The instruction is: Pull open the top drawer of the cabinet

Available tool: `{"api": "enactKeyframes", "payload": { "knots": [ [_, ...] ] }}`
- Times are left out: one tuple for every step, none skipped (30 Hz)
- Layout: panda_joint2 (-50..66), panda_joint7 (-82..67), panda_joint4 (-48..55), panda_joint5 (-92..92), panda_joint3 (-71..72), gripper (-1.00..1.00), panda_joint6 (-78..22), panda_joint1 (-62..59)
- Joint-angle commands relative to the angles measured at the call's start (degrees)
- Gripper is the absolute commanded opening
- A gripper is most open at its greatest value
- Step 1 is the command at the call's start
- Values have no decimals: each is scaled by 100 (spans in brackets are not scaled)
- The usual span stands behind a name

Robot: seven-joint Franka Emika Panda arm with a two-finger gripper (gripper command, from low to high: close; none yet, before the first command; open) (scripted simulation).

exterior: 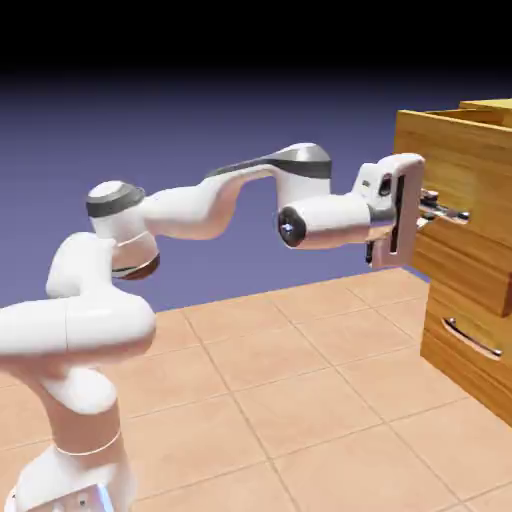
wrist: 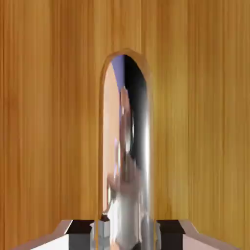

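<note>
Top drawer [exterior: 462, 205] sits at the exterior view's right edge, already standing out from the cabinet [exterior: 470, 345] body, above the lower drawer [exterior: 470, 335], which looks flush. Gripper [exterior: 432, 207] is at the drawer front, arm stretched out level from the lower left.

Fingers [wrist: 81, 233] are narrow, one either side of the silver bar handle [wrist: 128, 146], which fills the gap between them in the hand view. Looks like a closed hold on the bar, though actual contact isn't resolvable.

For the pull, my read:
- keep the retract straight along the drawer's slide axis, away from the cabinet
- hold the wrist level so the bar doesn't twist out between the fingers
- keep grip force constant; the bar is slim and shiny, likely slippery

Hard to make out:
- cabinet's right side and top are cropped
- how far the drawer can still travel: can't tell
- handle's near end is hidden; hand view shows only wood grain and reflections on the bar
</note>
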Motion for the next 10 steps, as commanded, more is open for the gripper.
{"api": "enactKeyframes", "payload": {
  "knots": [
    [-23,-22,-208,-23,-58,-100,-55,153],
    [-49,-30,-416,-70,-120,-100,-110,307],
    [-78,-37,-623,-123,-185,-100,-161,465],
    [-112,-41,-831,-179,-253,-100,-210,625],
    [-149,-42,-1038,-241,-324,-100,-255,787],
    [-190,-41,-1236,-304,-396,-100,-296,945],
    [-190,-41,-1237,-305,-396,100,-296,946],
    [-190,-41,-1237,-305,-396,100,-296,946],
    [-245,-33,-1444,-388,-482,100,-327,1121],
    [-300,-24,-1652,-472,-568,100,-358,1296]
  ]
}}
